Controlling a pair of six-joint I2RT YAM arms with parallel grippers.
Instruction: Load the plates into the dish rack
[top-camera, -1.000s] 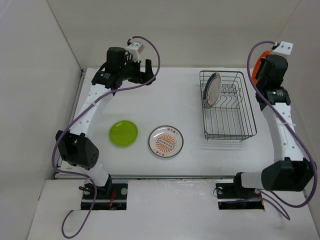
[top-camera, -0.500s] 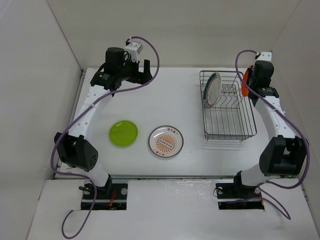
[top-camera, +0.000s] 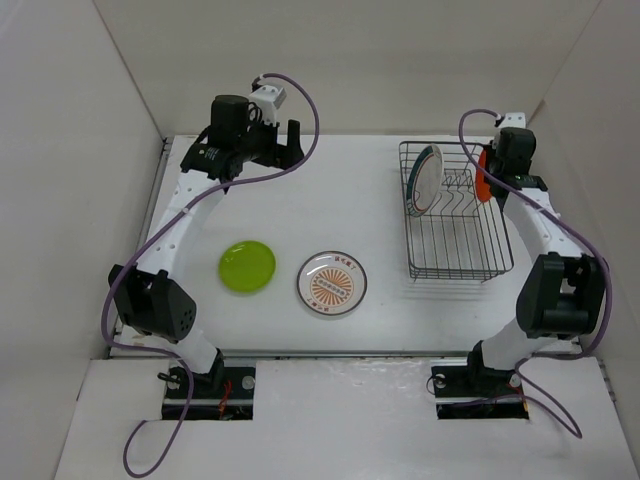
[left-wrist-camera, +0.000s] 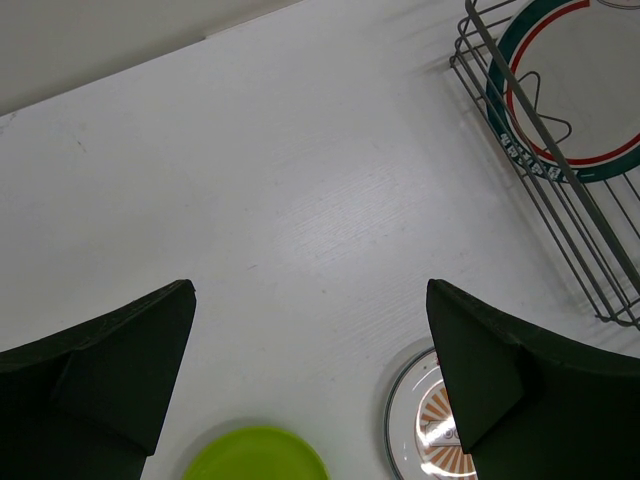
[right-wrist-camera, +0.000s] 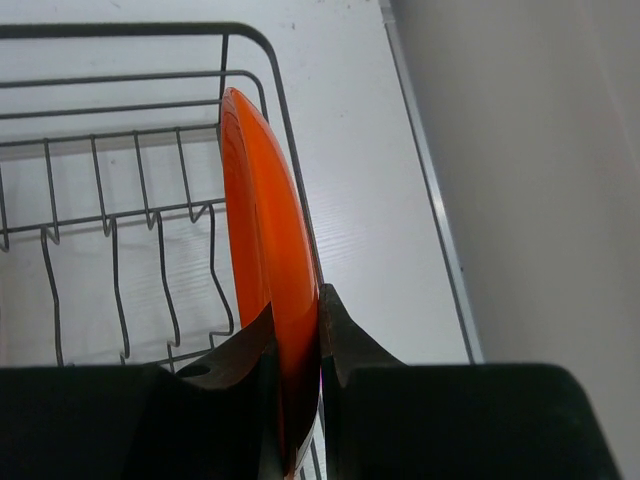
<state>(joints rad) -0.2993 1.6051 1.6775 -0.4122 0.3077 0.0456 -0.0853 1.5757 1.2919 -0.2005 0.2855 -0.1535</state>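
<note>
Top external: I see the dish rack (top-camera: 460, 272) at three o'clock, with the teal-rimmed plate (top-camera: 424, 180) standing inside. The lime plate (top-camera: 247, 267) lies at eight and the sunburst plate (top-camera: 332, 282) at six.
Left wrist: my left gripper (left-wrist-camera: 308, 300) gapes, empty.
Right wrist: my right gripper (right-wrist-camera: 295, 305) pinches the orange plate (right-wrist-camera: 258, 220), upright at the rack's right rim.

Bright, even overhead light, soft shadows, sharp focus

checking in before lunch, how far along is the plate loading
One done: the teal-rimmed plate stands in the dish rack. In hand: the right gripper pinches the orange plate at the rack's right edge. Left: the green plate and sunburst plate, on the table.
</note>
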